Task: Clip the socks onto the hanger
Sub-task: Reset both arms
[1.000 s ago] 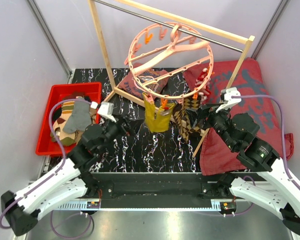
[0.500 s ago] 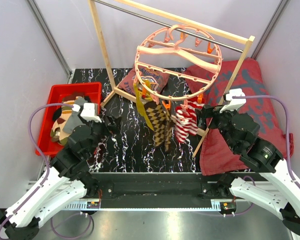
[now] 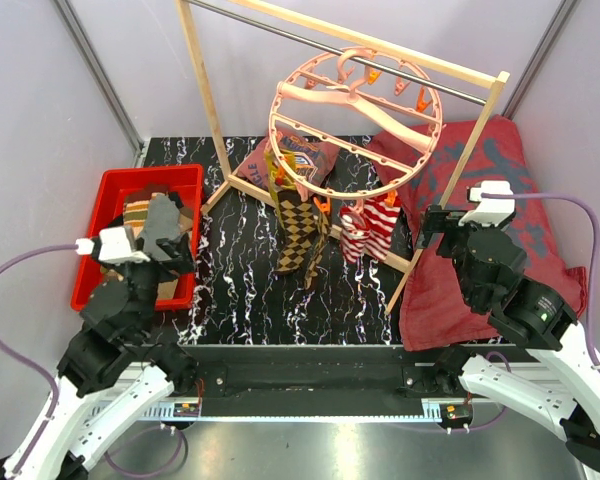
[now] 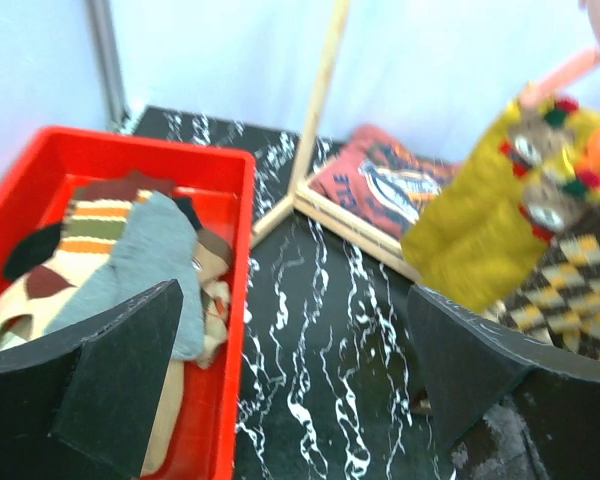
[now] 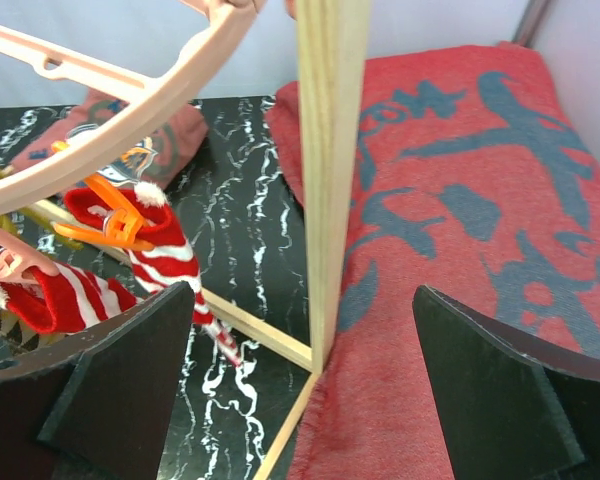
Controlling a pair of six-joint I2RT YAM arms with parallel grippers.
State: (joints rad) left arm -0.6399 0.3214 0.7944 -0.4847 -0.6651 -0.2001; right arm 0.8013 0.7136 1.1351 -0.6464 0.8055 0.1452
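**Room to move.** The desk (image 3: 242, 292) shows a bare black marbled stretch between the red bin (image 3: 140, 176) at the left and the near foot of the wooden rack (image 3: 206, 92). Side walls close in left of the bin and right of the dark-red cloth (image 3: 500, 165).

- Left arm (image 3: 108, 318): jaws spread wide with nothing between them, above the bin's near right part and close to its right wall.
- Right arm (image 3: 500, 282): jaws spread wide and holding nothing, over the cloth's left edge, just beside the rack's near right leg. In the right wrist view that leg stands upright straight ahead, between the jaws.

**Hard to see.**
- The left wrist view is blurred, and the hanger is cut off at its upper right corner.
- From above, the left arm covers part of the bin's heap. The socks there overlap, so I cannot count them.
- The far-rim clips are too small to tell whether they are open or shut.
- The argyle sock hides much of the mustard sock from above.

**Hanger** (image 3: 274, 128). A salmon-pink ring with crossbars, hooked on the rack's metal bar (image 3: 270, 30). It hangs tilted at far centre above the desk.

Hanging from its near rim, left to right:
- mustard sock (image 4: 470, 240)
- argyle sock (image 3: 302, 232)
- red-and-white striped sock (image 3: 372, 226), with an orange clip (image 5: 115, 228) at its cuff

The grey sock (image 4: 130, 265) lies in the bin on top of tan striped ones, well apart from the hanger.
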